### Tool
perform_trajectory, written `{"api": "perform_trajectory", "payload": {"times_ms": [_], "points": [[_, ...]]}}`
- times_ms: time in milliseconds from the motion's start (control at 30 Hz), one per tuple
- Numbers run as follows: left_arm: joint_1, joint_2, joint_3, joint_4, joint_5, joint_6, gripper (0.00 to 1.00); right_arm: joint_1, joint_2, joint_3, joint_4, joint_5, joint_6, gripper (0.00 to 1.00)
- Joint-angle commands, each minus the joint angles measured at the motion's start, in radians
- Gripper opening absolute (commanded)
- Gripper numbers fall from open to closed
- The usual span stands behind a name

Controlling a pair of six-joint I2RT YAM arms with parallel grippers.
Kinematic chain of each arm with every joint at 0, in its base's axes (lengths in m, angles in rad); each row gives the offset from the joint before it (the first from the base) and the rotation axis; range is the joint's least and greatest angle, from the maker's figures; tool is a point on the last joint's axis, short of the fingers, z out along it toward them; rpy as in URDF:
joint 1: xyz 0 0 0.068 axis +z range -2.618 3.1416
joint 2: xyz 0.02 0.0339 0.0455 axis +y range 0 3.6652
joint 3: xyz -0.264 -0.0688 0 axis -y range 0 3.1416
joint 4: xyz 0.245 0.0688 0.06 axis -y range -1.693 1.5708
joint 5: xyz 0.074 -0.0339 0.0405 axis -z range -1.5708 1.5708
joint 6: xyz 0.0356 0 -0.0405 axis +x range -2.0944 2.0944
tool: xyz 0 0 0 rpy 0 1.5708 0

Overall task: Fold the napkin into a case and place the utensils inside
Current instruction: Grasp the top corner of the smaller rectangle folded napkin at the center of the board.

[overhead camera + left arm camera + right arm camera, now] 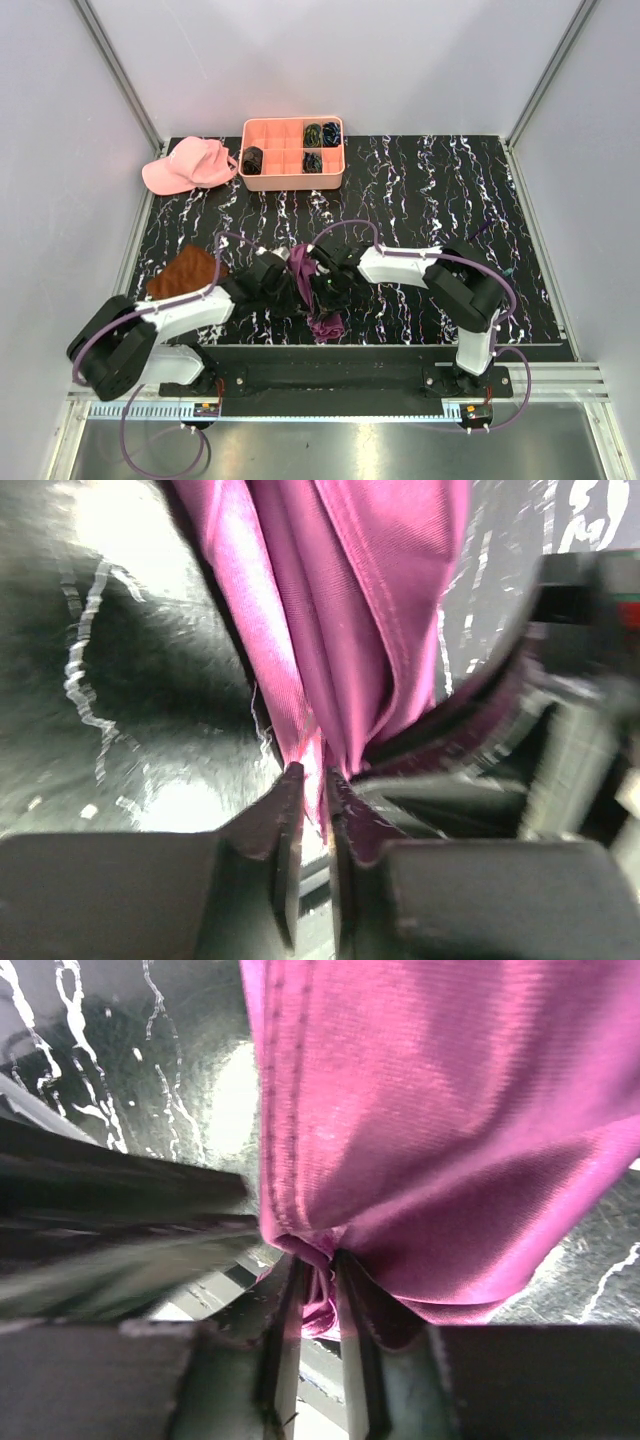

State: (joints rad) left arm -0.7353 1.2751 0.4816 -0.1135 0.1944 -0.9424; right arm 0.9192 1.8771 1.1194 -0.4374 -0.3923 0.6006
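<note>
The magenta napkin (326, 322) hangs bunched between the two arms near the table's front middle. My left gripper (288, 281) comes in from the left and its narrow jaws pinch a folded edge of the napkin (350, 610) at the fingertips (290, 780). My right gripper (327, 283) comes in from the right, jaws close together with a hemmed fold of the napkin (440, 1110) caught between them. In the wrist views the left gripper (311, 776) and the right gripper (318, 1266) each show cloth in the gap. The utensils lie at the right side of the table, partly behind the right arm.
A salmon compartment tray (293, 182) stands at the back with dark coiled bundles (313, 160) in some cells. A pink cap (188, 165) lies to its left. A rust-brown cloth (183, 275) lies by the left arm. The black marbled tabletop (450, 200) spreads to the right.
</note>
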Motion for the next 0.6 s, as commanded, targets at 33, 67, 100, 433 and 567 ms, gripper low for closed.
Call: {"api": "perform_trajectory", "payload": {"times_ms": [33,67,100,433,567], "points": [[0.100,-0.112,0.045,-0.089,-0.015,0.060,0.21,-0.005,-0.041,-0.035,0.022,0.021,-0.004,0.32],[0.144,-0.114,0.051,-0.081,0.003,0.066,0.21,-0.005,-0.044,-0.038,0.022,0.024,-0.007,0.34],[0.164,-0.106,0.061,-0.059,0.046,0.071,0.22,-0.005,-0.047,-0.043,0.020,0.024,-0.009,0.36],[0.208,0.131,0.166,0.192,0.266,-0.025,0.18,-0.005,-0.085,-0.066,0.035,0.030,-0.016,0.50],[0.208,0.217,0.183,0.244,0.298,-0.041,0.17,-0.005,-0.101,-0.072,0.043,0.033,-0.015,0.52]]}}
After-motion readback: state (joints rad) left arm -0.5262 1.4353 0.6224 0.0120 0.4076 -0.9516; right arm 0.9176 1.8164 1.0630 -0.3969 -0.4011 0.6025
